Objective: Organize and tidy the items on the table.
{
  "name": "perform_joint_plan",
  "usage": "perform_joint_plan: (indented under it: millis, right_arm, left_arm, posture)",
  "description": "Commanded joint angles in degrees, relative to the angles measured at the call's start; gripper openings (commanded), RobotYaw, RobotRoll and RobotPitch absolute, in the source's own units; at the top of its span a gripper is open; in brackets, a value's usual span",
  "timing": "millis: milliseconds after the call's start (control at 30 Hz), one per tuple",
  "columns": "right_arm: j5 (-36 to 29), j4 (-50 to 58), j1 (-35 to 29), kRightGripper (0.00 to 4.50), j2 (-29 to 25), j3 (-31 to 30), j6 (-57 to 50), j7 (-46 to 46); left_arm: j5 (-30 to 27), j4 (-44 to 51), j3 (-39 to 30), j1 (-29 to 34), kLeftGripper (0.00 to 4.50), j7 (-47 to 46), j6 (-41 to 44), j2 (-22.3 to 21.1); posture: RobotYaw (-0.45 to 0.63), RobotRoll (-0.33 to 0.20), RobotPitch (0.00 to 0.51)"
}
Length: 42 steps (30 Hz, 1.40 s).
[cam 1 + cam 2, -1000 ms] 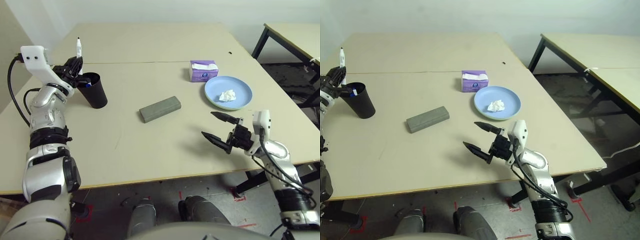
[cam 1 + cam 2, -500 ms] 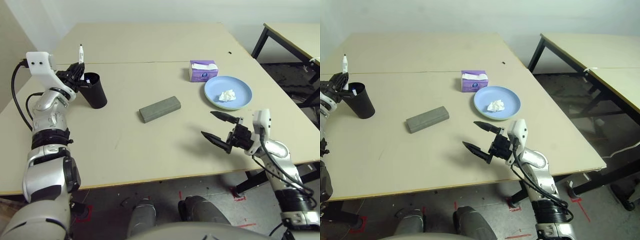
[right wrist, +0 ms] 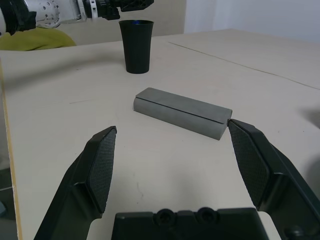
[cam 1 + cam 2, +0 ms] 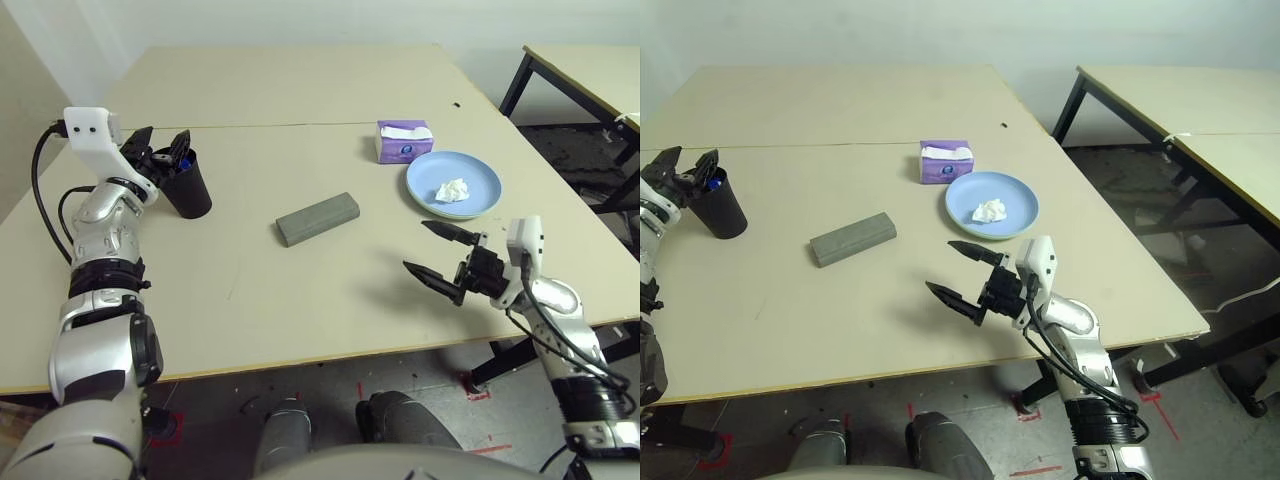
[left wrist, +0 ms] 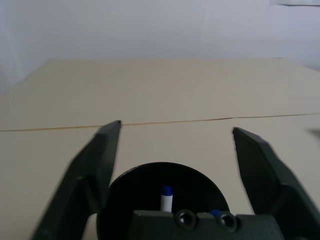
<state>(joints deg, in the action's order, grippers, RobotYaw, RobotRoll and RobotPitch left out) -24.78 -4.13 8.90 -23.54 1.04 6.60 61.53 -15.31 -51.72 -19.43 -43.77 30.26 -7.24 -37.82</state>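
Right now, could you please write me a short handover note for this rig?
Left gripper: open just above the black cup. Right gripper: open, empty, hovering over the table near its front edge.
Markers stand in the cup; a blue-capped marker shows in the left wrist view.
Crumpled tissue lies on the blue plate.
Grey glasses case lies shut mid-table, untouched.
Left: the case, perhaps the purple tissue pack.

Markers [image 5: 166, 199] in cup [image 4: 189, 183] far left; case [image 4: 318, 218] centre; tissue [image 4: 454, 189] on plate [image 4: 484, 173] right

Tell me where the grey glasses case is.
The grey glasses case lies mid-table in the eye views, between the black cup on the left and the blue plate on the right.
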Motion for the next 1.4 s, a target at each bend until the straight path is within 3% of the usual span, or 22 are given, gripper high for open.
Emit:
perform_joint_plan:
  millis: [33,367,600,800,933,1400]
  right_arm:
    - [-0.90,-0.48,0.50,4.50,0.05,0.66,-0.51,-0.29]
    - [-3.15,-2.11,3.63,4.50,-0.39,8.79,-1.67,-8.78]
    - [-0.87,-11.30,2.14,4.50,-3.92,18.80,2.61,-16.89]
    - [-0.15,-18.07,1.04,4.50,-3.58,22.41,6.16,-21.14]
    - [0.44,-22.00,1.23,4.50,-3.43,22.87,8.35,-22.12]
    - [3.11,-26.31,3.10,4.50,-1.74,20.12,11.80,-22.08]
  left_arm:
    - [0.31,-0.66,-0.16,-0.19,4.48,0.10,-0.42,-0.40]
    - [-5.70,7.04,-5.48,4.32,4.48,3.48,2.40,-3.58]
    - [-12.78,25.34,-14.54,23.44,4.48,4.01,6.91,-3.96]
    - [-15.69,36.07,-18.83,36.75,4.48,2.28,8.83,-0.11]
    - [-14.65,38.37,-18.21,41.98,4.48,1.42,9.42,1.60]
    - [-8.75,34.15,-14.51,42.00,4.48,-3.11,16.08,-0.98]
  posture:
    - [-0.11,0.000,0.067]
    - [-0.11,0.000,0.073]
    - [-0.10,0.000,0.089]
    - [-0.08,0.000,0.099]
    - [-0.07,0.000,0.103]
    - [-0.04,0.000,0.112]
